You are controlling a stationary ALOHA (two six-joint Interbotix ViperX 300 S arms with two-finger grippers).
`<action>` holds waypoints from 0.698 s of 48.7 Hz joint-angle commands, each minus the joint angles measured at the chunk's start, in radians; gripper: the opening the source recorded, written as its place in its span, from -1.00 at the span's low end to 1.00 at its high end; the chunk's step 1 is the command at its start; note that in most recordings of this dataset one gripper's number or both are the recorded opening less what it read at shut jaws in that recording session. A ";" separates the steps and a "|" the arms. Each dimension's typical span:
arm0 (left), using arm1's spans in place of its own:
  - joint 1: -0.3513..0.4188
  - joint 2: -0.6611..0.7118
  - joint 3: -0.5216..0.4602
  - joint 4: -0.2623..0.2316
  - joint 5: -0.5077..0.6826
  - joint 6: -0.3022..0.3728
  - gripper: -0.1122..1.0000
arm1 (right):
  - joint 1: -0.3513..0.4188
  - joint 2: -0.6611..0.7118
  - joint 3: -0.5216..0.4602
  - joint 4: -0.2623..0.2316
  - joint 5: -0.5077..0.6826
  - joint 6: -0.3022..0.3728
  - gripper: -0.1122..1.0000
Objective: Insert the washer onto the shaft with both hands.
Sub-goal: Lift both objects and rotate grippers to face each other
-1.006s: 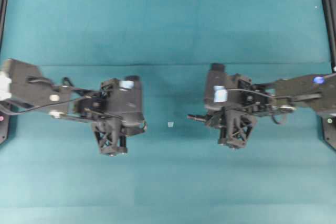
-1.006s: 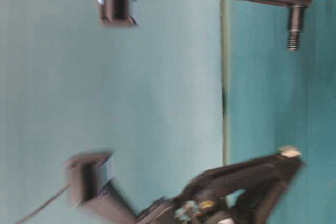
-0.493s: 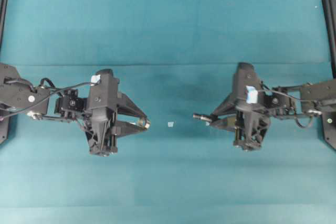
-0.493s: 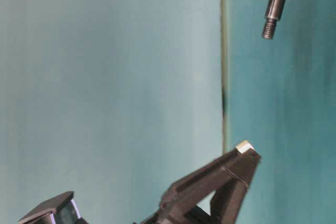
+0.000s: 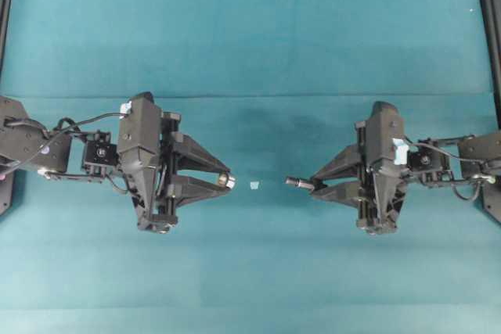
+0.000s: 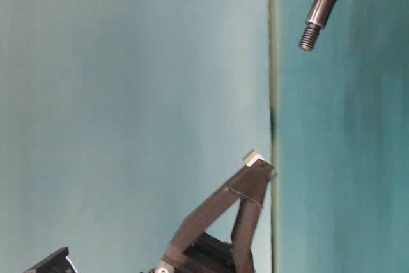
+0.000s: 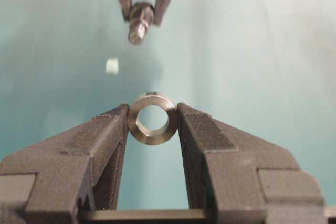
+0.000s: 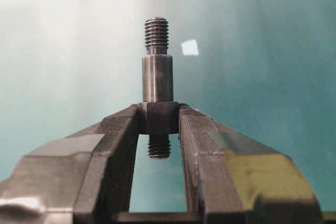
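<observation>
right gripper (image 5: 315,186) clamps the shaft (image 5: 298,183), threaded tip aimed level at left gripper (image 5: 227,181) pinching the washer (image 5: 228,181).

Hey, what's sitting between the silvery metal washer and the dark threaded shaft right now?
One tiny pale whitish scrap on the teal table, seen overhead between the silvery washer and the dark shaft; otherwise bare.

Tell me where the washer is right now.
The washer is clamped between the left gripper's fingertips, left of centre in the overhead view, its hole facing the shaft held by the right gripper opposite.
</observation>
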 commanded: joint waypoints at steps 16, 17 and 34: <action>-0.002 0.061 -0.063 0.000 -0.031 -0.002 -0.13 | 0.035 0.041 -0.011 0.000 -0.118 0.005 -0.80; 0.000 0.066 -0.067 0.000 -0.035 -0.002 -0.13 | 0.035 0.043 -0.012 -0.002 -0.123 0.005 -0.80; 0.000 0.120 -0.118 0.000 -0.055 -0.002 -0.13 | 0.040 0.063 -0.025 -0.002 -0.169 0.005 -0.80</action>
